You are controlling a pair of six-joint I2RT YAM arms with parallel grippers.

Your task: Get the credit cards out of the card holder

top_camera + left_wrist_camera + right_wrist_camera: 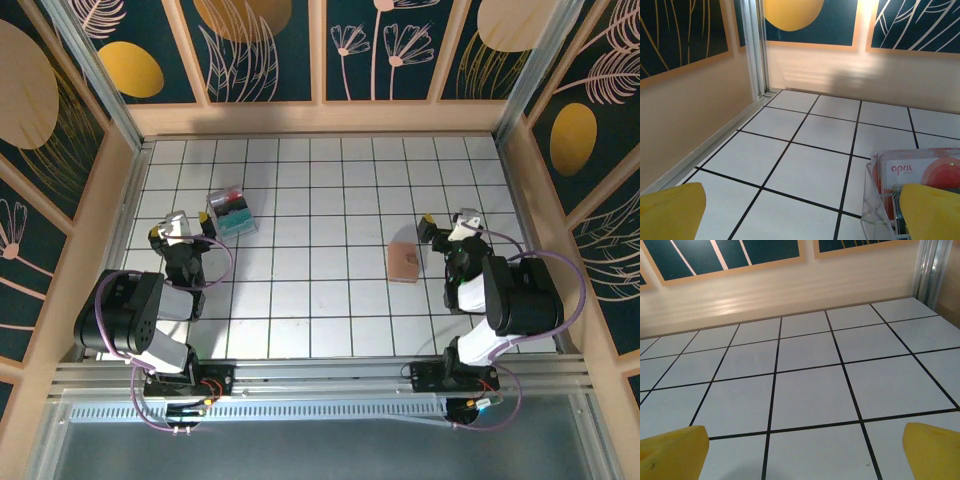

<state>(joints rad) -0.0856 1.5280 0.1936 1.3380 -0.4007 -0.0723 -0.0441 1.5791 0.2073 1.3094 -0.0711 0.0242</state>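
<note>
**ITEM 1: wallet-like piece** (404,262). Small flat tan-brown piece, leather-like. Lies flat on the white tiled table (320,330), edges a bit skewed to the grid. A lighter patch shows on its top face. Too small to tell whether it's folded or open. Nothing touches it.

**ITEM 2: credit cards.** Can be seen standing in the clear plastic box. Still inside, so task not yet begun.

**ITEM 3: right gripper** (450,222). Sits just beside the wallet-like piece, on its right and a little toward the back wall. Jaws spread wide and empty. In the wrist view the gripper (800,455) has its yellow tips at the lower corners w/ bare tiles between. Judged parked wide on standby. Farther arm from the box, so prob. not the one to pin or lift it.

**ITEM 4: left gripper** (183,228). Well apart from the wallet-like piece, on its left. Jaws also wide and holding nothing, as in its wrist view (800,220). Judged on standby. The box likely needs one arm to steady it and the other to pull a card.

**ITEM 5: clear plastic box** (230,212). Well left of the wallet-like piece, just beside the left gripper. Teal and red contents. In the wrist view the box (875,200) holds a pale "april" card (920,172) standing upright. This is the task's card holder.
</note>
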